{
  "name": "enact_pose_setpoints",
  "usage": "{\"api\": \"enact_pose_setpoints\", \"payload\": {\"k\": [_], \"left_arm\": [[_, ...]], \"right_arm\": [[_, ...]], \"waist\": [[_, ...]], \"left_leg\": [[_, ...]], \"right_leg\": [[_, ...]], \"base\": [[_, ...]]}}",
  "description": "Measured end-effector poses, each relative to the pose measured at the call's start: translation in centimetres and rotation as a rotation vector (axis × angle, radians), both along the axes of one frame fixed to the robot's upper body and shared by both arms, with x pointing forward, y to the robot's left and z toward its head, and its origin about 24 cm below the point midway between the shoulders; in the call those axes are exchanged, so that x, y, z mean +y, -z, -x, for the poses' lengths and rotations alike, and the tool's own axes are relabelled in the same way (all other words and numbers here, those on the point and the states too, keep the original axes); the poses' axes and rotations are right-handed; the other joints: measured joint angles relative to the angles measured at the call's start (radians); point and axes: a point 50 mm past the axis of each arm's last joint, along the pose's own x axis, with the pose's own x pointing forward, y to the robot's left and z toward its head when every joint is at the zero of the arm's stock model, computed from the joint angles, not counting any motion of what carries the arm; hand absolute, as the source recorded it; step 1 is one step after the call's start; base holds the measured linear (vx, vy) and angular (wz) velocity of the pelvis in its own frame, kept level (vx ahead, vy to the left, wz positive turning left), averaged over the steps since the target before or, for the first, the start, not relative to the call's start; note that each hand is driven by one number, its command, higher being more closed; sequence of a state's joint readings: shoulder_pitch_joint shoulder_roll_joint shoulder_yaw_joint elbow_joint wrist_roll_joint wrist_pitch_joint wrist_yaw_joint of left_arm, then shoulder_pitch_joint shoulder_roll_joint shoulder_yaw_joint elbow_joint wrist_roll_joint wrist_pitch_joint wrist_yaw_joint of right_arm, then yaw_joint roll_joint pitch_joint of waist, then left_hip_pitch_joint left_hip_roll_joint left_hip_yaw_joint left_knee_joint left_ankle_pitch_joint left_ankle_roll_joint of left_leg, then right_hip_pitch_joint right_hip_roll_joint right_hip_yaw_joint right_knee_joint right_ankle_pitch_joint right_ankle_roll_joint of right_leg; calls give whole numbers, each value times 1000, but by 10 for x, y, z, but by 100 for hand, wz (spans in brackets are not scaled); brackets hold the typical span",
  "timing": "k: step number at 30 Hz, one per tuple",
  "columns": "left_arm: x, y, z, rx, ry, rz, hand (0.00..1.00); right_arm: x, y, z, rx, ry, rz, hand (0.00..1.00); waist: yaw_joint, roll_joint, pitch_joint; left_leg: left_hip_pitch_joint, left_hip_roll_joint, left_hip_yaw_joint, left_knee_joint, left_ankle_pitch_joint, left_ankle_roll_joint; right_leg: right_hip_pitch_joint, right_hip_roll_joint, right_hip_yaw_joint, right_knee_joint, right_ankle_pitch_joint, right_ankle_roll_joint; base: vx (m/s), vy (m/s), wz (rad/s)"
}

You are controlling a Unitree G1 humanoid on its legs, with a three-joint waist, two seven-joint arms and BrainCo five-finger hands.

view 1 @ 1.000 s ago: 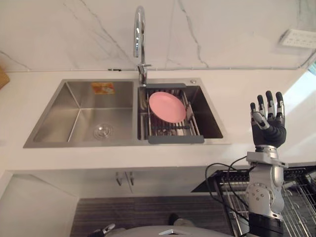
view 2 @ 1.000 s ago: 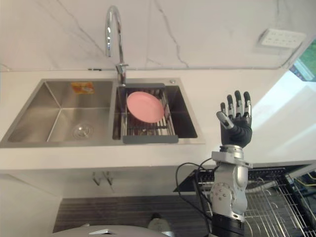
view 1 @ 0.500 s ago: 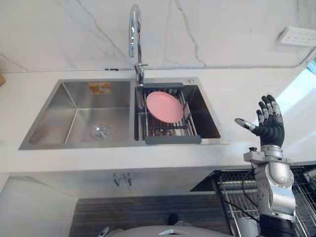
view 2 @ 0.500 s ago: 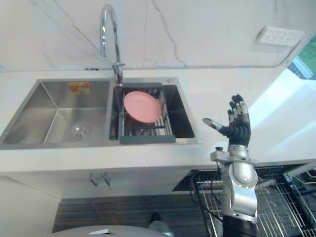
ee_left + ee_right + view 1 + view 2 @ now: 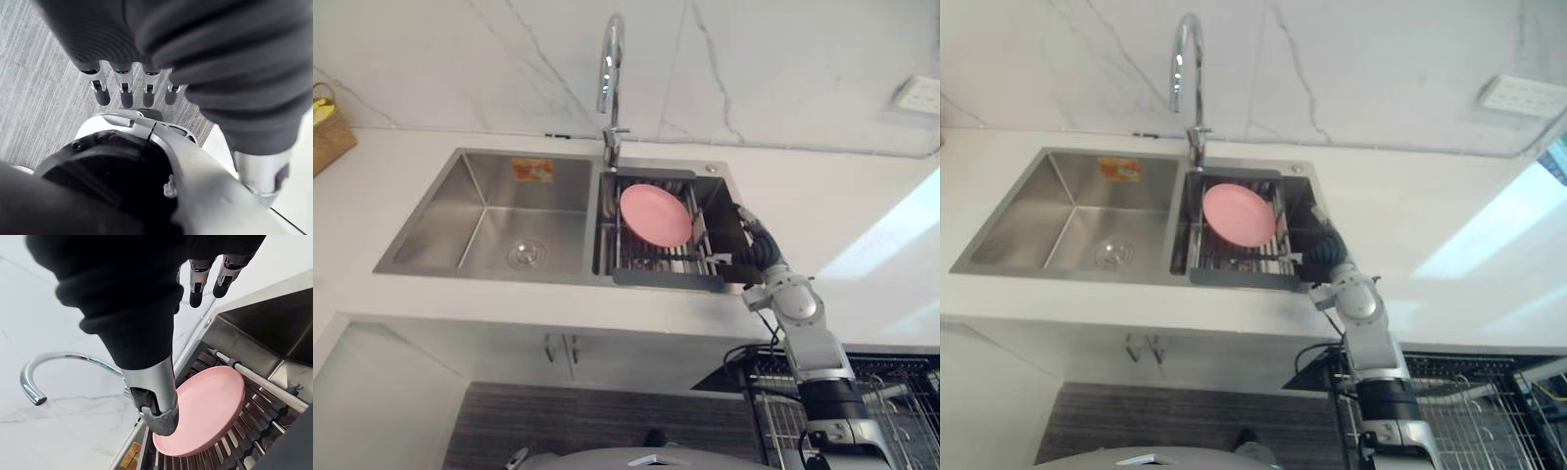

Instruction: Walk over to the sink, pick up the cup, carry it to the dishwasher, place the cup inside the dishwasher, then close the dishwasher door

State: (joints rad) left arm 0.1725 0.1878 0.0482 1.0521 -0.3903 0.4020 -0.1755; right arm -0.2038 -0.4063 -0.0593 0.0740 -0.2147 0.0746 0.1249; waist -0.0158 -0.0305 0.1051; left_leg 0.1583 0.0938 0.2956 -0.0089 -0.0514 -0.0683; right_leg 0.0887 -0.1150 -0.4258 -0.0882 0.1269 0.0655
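The sink (image 5: 480, 211) carries a dish rack (image 5: 668, 280) across its right basin, and the ware to fetch there is a pink plate (image 5: 656, 215) — round, shallow, smooth, leaning tilted on the bars. The right hand (image 5: 752, 247) hovers just beside the rack, fingers straight, holding nothing. It should probably close on the plate's near rim — thumb one side, fingers the other — while the left hand (image 5: 127, 93) hangs relaxed.

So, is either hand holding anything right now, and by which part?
Nothing is held. The right hand hovers open near the round pink plate in the dark sink rack; the left hand hangs open over the grey floor.
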Motion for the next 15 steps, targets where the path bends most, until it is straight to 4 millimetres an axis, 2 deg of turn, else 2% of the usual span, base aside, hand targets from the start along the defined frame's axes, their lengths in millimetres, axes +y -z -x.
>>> {"api": "enact_pose_setpoints", "payload": {"k": [5,8,15], "left_arm": [[0,-1,0,1,-30,6,0],[1,-1,-1,-6,-41,6,0],[1,-2,-1,-16,-67,11,0]], "right_arm": [[12,10,-14,68,-28,92,0],[13,17,-21,105,-21,157,0],[19,19,-34,135,-30,258,0]], "waist": [[18,-3,2],[31,-6,4],[51,-12,14]], "left_leg": [[-2,-7,-26,-12,12,3],[-5,-13,-46,-12,16,7],[-24,-18,-75,-13,30,10]], "right_leg": [[8,-7,-24,0,2,1],[14,-12,-38,0,2,1],[15,-19,-71,0,4,4]], "base": [[4,20,14],[-3,22,17],[-13,19,14]]}}
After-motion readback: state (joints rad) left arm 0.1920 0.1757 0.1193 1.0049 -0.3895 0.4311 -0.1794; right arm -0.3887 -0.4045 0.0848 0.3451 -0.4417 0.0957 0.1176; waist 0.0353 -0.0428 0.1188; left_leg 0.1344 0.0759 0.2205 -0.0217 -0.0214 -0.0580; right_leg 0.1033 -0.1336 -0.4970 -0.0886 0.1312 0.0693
